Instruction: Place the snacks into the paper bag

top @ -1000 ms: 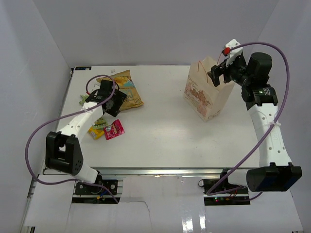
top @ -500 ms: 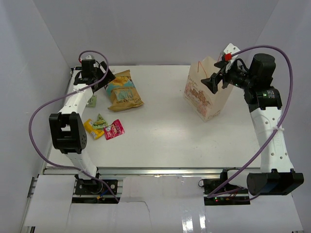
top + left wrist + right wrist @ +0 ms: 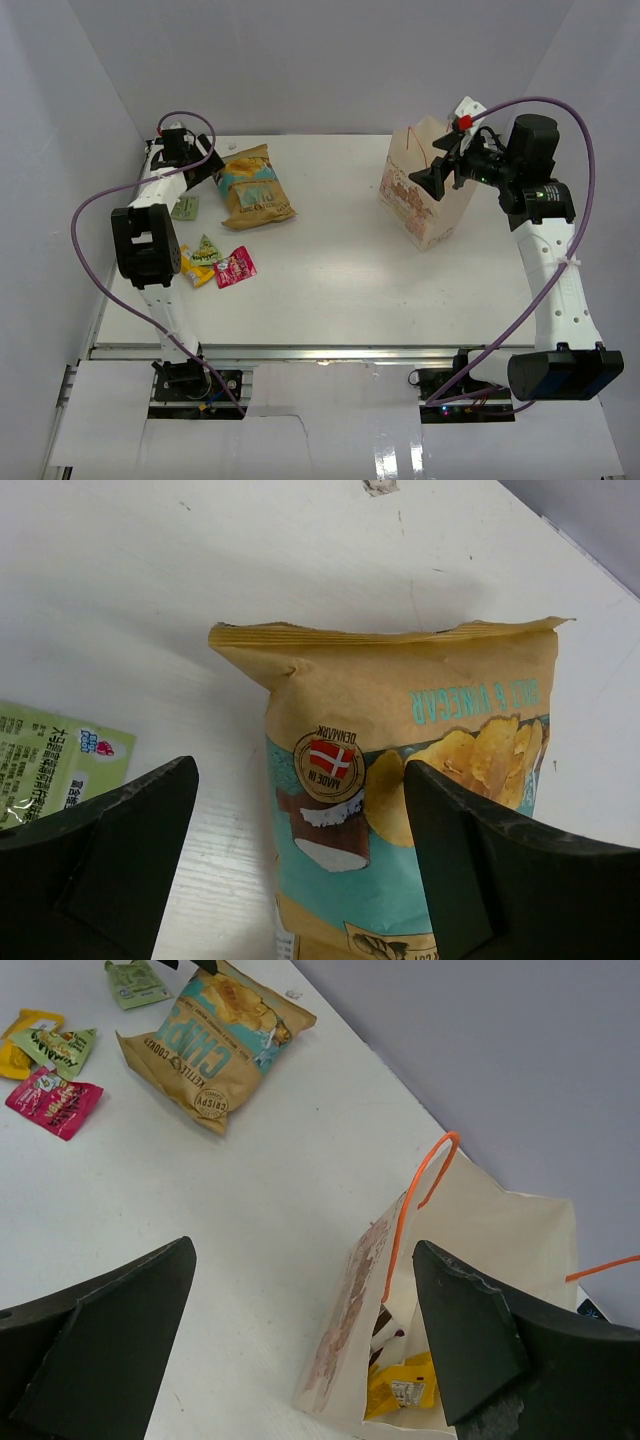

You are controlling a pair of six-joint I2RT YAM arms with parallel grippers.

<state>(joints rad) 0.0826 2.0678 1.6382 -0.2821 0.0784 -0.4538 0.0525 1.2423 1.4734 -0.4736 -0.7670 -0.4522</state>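
Observation:
The tan-gold chip bag (image 3: pixel 256 186) lies flat at the back left. My left gripper (image 3: pixel 206 167) is open and empty just left of it. In the left wrist view the chip bag (image 3: pixel 400 770) lies between and beyond my spread fingers (image 3: pixel 110 850). A flat green packet (image 3: pixel 185 207) lies beside it. Yellow (image 3: pixel 189 266), green (image 3: pixel 207 250) and pink (image 3: pixel 236 267) packets lie nearer. The cream paper bag (image 3: pixel 424 190) stands at the right. My right gripper (image 3: pixel 433 180) is open and empty above its mouth. Inside the bag lie a yellow packet (image 3: pixel 412 1392) and a dark bar (image 3: pixel 385 1328).
Grey walls close the table at the left, back and right. My left arm lies along the left wall. The bag's orange handles (image 3: pixel 415 1200) stand up near my right fingers. The green packet also shows in the left wrist view (image 3: pixel 50 760).
My left arm swung from above the small packets and chip bag to the back left corner and now faces the chip bag's top edge. My right gripper turned and shifted slightly left and nearer.

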